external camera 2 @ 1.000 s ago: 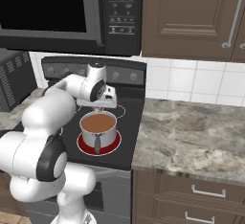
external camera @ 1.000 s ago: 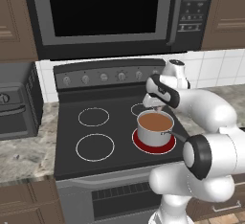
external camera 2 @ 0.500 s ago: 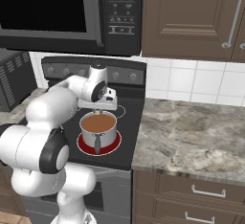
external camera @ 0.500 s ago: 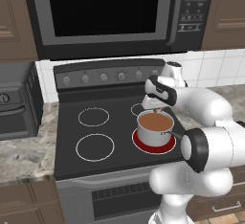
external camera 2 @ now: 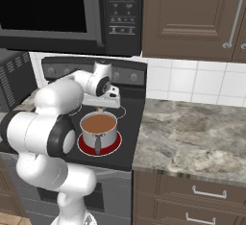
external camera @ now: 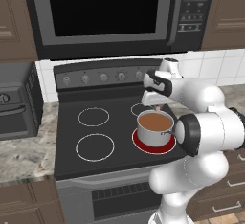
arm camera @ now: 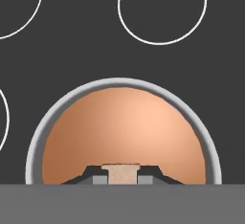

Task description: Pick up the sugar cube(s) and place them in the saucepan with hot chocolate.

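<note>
Hand view alone shows my fingers (arm camera: 122,176) clamped on a tan sugar cube (arm camera: 123,173) above the round steel saucepan (arm camera: 123,88), smooth brown liquid.

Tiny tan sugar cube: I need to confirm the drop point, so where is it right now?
The tiny tan sugar cube sits pinched between the gripper fingertips, directly above the brown liquid in the small round silver saucepan, on the stove's front right burner.

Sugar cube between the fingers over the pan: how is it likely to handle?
The sugar cube looks tiny next to the saucepan, so probably very light. Its flat faces sit squarely between the fingers, so it seems unlikely to roll. Being so small, it may crumble or slip if squeezed unevenly.
</note>
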